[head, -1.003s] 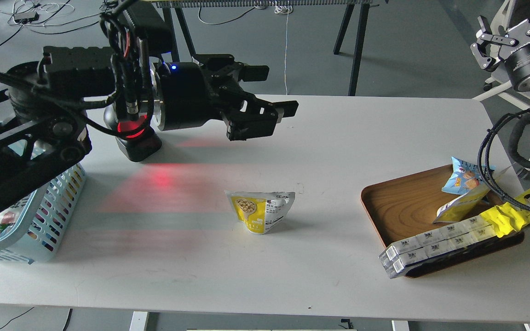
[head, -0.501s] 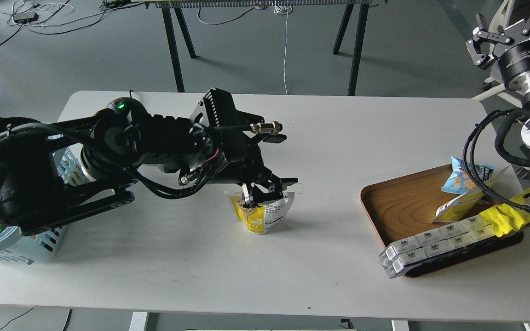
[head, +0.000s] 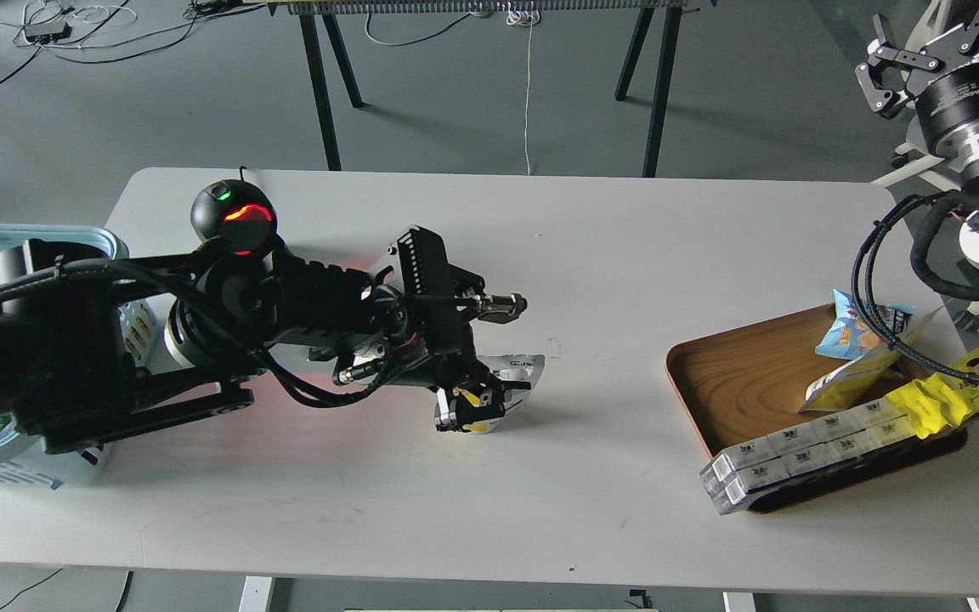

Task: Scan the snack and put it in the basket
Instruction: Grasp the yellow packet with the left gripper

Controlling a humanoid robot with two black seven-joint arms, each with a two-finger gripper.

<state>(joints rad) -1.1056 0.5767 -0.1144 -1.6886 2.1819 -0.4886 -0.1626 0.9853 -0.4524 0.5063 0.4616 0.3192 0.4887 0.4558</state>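
Observation:
The snack (head: 513, 376), a small yellow pouch with a white text panel, stands at the middle of the white table (head: 625, 255). My left gripper (head: 472, 405) has come down over its left half and its fingers are partly closed over the pouch, not gripping it yet, hiding the round picture. The pouch still rests on the table. The light blue basket (head: 39, 235) sits at the table's left edge, mostly behind my left arm. My right gripper (head: 923, 42) is raised at the top right, open and empty, away from the table.
A black scanner (head: 233, 217) with a red glow stands behind my left arm. A brown wooden tray (head: 744, 382) at the right holds a blue snack bag (head: 859, 327), a long yellow wrapper (head: 953, 393) and white boxes (head: 795, 455).
My left arm swung from high by the scanner down to the pouch. Its fingers lowered over the pouch and partly closed. The right gripper drifted slightly upward.

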